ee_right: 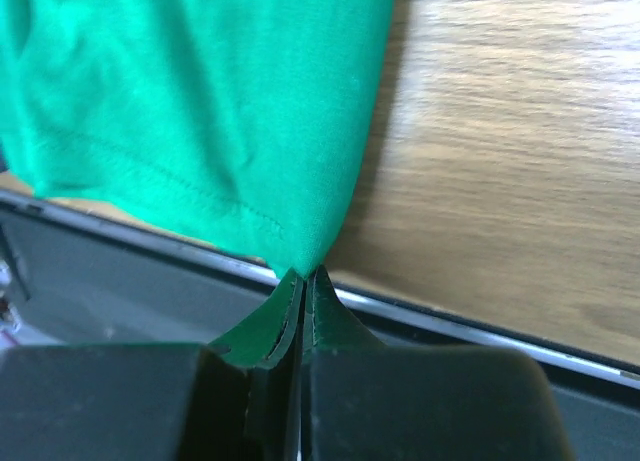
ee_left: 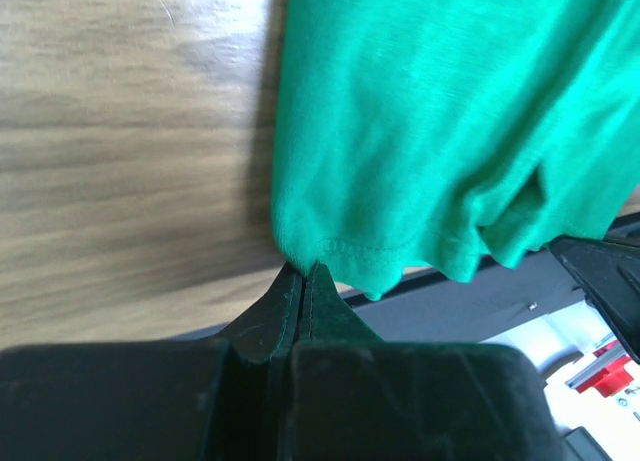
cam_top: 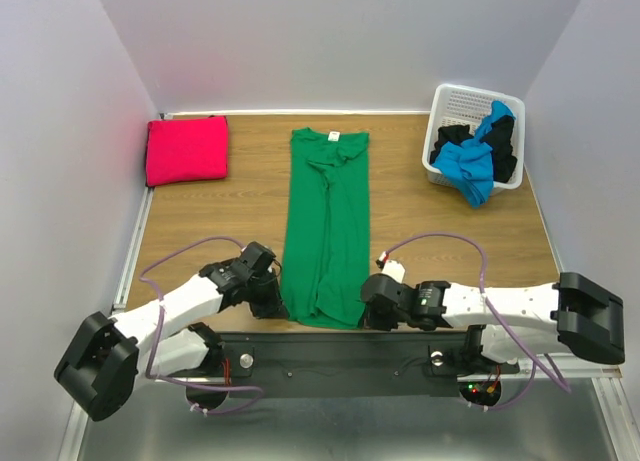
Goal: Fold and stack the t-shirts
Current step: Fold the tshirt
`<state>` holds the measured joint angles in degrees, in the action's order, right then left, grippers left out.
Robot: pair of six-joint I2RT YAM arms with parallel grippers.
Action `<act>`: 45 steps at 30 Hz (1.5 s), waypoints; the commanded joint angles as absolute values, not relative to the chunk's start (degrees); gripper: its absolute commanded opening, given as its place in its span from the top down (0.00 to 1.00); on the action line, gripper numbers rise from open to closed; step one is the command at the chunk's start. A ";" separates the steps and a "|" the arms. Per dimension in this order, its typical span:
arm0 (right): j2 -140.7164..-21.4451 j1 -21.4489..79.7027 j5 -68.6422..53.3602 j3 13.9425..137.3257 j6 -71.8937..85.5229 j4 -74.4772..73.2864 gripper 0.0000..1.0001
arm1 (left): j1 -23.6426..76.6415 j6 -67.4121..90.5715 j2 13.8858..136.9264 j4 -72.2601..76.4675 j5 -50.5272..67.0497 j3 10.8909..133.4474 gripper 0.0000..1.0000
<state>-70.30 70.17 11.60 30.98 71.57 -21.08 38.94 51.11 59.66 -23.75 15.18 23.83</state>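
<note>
A bright green t-shirt (cam_top: 328,221) lies as a long narrow strip down the middle of the table, collar at the far end. My left gripper (cam_top: 272,303) is shut on its near left hem corner (ee_left: 330,243). My right gripper (cam_top: 366,313) is shut on its near right hem corner (ee_right: 300,243). Both corners are held at the table's near edge. A magenta-red t-shirt (cam_top: 187,149) lies folded at the far left. Blue (cam_top: 470,167) and black (cam_top: 503,141) t-shirts are bunched in the basket.
A white lattice basket (cam_top: 462,108) stands at the far right corner. The wooden table (cam_top: 230,221) ends at a metal rail (ee_right: 470,326) by the arm bases. White walls close in the left, back and right sides.
</note>
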 commanded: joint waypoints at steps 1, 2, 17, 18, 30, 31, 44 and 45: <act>-66.63 70.31 11.06 31.20 68.92 -21.53 0.99 | 39.37 52.38 56.08 -26.54 13.37 25.22 1.00; -66.10 70.31 11.94 31.46 68.56 -21.71 1.00 | 39.37 52.38 55.81 -26.54 13.36 26.70 1.00; -71.98 58.98 26.27 50.00 53.62 -22.59 1.00 | 36.66 48.43 71.71 -20.66 -1.85 51.57 1.00; -72.85 57.32 27.15 52.18 53.00 -22.59 1.00 | 36.22 48.17 73.72 -19.61 -1.76 52.90 1.00; -84.63 43.95 28.13 65.03 42.55 -20.48 0.99 | 28.48 42.98 87.61 -19.52 -1.93 69.52 1.00; -85.42 43.42 27.78 65.65 41.67 -19.96 1.00 | 27.95 42.80 88.15 -19.34 -1.93 69.96 1.00; -98.96 37.18 23.64 75.58 35.77 -17.14 1.00 | 24.43 38.67 100.72 -19.34 -0.26 81.38 1.00; -99.83 36.74 23.38 76.28 35.60 -16.96 1.00 | 24.17 38.41 102.11 -19.77 -0.26 82.60 1.00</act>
